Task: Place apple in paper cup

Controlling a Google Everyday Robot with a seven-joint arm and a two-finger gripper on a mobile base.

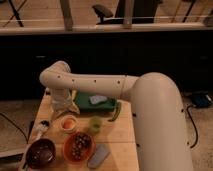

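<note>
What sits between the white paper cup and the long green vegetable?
The small green cup, as the camera view shows; the gripper hangs just behind the paper cup.

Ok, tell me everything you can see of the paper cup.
The paper cup is short, round, white and wide-mouthed, standing upright on the wooden table, toward the left of the view. The orange-red apple sits inside it. A small green cup stands apart to its right; the end effector hangs just behind it.
</note>
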